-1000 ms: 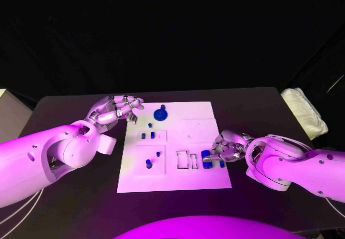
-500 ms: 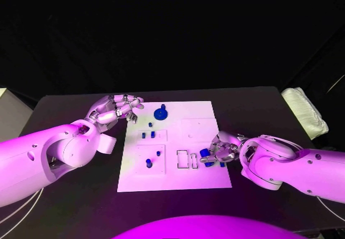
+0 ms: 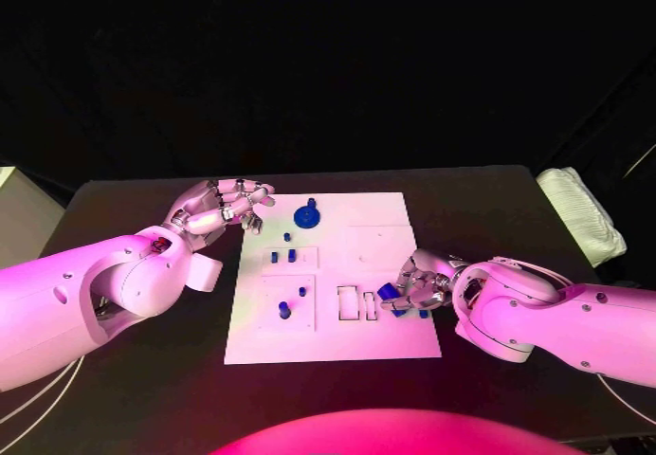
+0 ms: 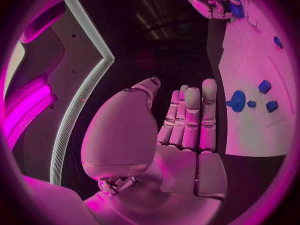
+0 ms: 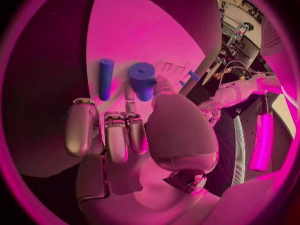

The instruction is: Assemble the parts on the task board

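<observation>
The right hand [image 3: 418,284], its fingers [image 5: 116,137] curled around a short blue cylinder [image 5: 143,80], sits at the task board's [image 3: 369,346] four o'clock edge; rigid, light, probably slick (grip its sides). Left hand [image 3: 219,209] hovers open-fingered at ten o'clock.

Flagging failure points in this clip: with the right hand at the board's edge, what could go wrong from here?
1. The right hand has its fingers curled around a blue cylinder near the task board's right edge; a weak hold might drop it off the board.
2. A second blue cylinder lies loose right beside it; the fingers could knock it away.
</observation>
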You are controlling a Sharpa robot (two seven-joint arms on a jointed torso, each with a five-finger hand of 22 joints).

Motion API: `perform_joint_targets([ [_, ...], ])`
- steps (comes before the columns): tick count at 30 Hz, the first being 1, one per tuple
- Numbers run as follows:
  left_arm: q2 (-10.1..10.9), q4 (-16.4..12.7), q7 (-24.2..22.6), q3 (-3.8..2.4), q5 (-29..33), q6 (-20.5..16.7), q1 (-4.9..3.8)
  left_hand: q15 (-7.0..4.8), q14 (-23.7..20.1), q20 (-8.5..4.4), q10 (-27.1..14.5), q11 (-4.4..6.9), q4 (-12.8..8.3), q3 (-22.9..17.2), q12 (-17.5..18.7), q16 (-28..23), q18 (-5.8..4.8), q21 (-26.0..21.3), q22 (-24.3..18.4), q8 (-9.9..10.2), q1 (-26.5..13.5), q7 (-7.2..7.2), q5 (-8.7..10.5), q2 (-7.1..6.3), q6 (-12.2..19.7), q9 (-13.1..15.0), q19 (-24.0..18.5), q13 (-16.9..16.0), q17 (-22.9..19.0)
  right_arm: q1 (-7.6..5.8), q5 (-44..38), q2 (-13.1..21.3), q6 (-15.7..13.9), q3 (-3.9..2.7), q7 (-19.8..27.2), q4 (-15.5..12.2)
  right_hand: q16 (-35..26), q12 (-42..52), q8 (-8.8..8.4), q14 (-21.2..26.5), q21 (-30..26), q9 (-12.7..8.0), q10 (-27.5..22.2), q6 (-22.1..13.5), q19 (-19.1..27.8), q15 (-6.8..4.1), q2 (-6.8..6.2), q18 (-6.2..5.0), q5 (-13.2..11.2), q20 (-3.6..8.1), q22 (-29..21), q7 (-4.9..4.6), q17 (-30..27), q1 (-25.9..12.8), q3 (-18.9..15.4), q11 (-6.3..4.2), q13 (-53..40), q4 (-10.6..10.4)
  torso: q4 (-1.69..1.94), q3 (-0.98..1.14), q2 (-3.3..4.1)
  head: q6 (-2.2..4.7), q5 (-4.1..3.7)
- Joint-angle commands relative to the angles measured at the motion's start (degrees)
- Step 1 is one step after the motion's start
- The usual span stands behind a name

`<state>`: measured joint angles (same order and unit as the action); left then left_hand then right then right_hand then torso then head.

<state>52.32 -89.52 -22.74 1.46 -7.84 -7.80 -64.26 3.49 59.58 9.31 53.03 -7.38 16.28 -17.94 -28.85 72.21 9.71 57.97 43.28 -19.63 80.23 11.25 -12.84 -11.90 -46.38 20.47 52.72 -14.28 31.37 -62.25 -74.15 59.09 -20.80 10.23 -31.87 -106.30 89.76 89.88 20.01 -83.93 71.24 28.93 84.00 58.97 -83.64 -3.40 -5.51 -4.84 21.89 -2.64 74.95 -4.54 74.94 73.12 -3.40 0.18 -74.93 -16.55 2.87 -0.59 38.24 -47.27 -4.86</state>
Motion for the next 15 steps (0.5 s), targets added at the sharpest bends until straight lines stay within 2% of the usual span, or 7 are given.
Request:
perform_joint_targets([
  [1, -0.14, -0.1, -0.93, -0.04, 0.32, 1.13, 0.03, 0.1, -0.11, 0.02, -0.2, -0.01, -0.19, -0.01, -0.34, -0.15, 0.7, -0.2, -0.04, -0.37, 0.51, -0.07, -0.02, 0.16, 0.26, -0.02, -0.09, -0.08, -0.04, 0.77, 5.09, -0.15, 1.11, 0.65, 0.96, 0.03, 0.24, 0.12, -0.08, -6.07, 0.33, -2.09, 6.0, 0.37, -0.28, -0.38, 1.4, 0.9, 0.47, 0.32, 1.05, 0.45, 15.06, 1.8, 0.77, -0.33, -15.07, -0.07, 0.05, -0.03, -0.02, 0.11, 0.05],
  [8, -0.23, 0.03, -0.91, -0.04, 0.32, 1.14, 0.03, 0.1, -0.08, 0.01, -0.22, -0.01, -0.21, -0.02, -0.35, -0.13, 0.69, -0.18, 0.0, -0.38, 0.63, -0.07, -0.03, 0.22, 0.27, -0.02, -0.05, -0.08, 0.03, 0.34, 8.99, 0.55, -3.2, 0.61, 2.79, -0.92, 0.24, 0.12, -0.02, -6.07, 0.62, -2.32, 6.0, 1.38, -0.4, -0.6, 1.63, 0.96, 1.01, 0.48, 1.39, 0.81, 15.06, 1.51, 2.41, -0.62, -15.07, -0.11, -0.01, 0.0, 0.03, 0.26, -0.22],
  [12, -0.33, 0.2, -0.87, -0.04, 0.32, 1.07, 0.03, 0.1, -0.12, 0.01, -0.24, -0.01, -0.22, -0.03, -0.36, -0.15, 0.71, -0.25, -0.09, -0.38, 0.78, -0.06, -0.04, 0.28, 0.28, -0.03, -0.12, -0.08, -0.03, -1.18, 9.54, 0.87, -4.52, 0.59, 3.19, -1.02, 0.24, 0.12, -0.29, -6.07, 0.74, -2.61, 6.0, 1.59, -0.46, -0.74, 1.39, 0.99, 2.41, 0.63, 1.6, 0.92, 15.06, 1.49, 3.96, -0.76, -15.07, -0.09, -0.05, 0.06, 0.05, 0.43, -0.21],
  [15, -0.43, 0.28, -0.84, -0.04, 0.32, 1.07, 0.03, 0.1, -0.12, 0.01, -0.24, -0.01, -0.22, -0.03, -0.36, -0.15, 0.71, -0.25, -0.09, -0.38, 0.78, -0.06, -0.04, 0.28, 0.28, -0.03, -0.12, -0.08, -0.03, -2.32, 9.47, 1.31, -5.06, 0.58, 3.19, -1.39, 0.24, 0.12, -0.3, -6.07, 0.78, -2.63, 6.0, 1.63, -0.47, -0.74, 1.41, 1.0, 2.47, 0.63, 1.64, 0.93, 15.06, 1.47, 4.11, -0.77, -15.07, -0.1, 0.12, -0.03, 0.05, 0.42, -0.24],
])
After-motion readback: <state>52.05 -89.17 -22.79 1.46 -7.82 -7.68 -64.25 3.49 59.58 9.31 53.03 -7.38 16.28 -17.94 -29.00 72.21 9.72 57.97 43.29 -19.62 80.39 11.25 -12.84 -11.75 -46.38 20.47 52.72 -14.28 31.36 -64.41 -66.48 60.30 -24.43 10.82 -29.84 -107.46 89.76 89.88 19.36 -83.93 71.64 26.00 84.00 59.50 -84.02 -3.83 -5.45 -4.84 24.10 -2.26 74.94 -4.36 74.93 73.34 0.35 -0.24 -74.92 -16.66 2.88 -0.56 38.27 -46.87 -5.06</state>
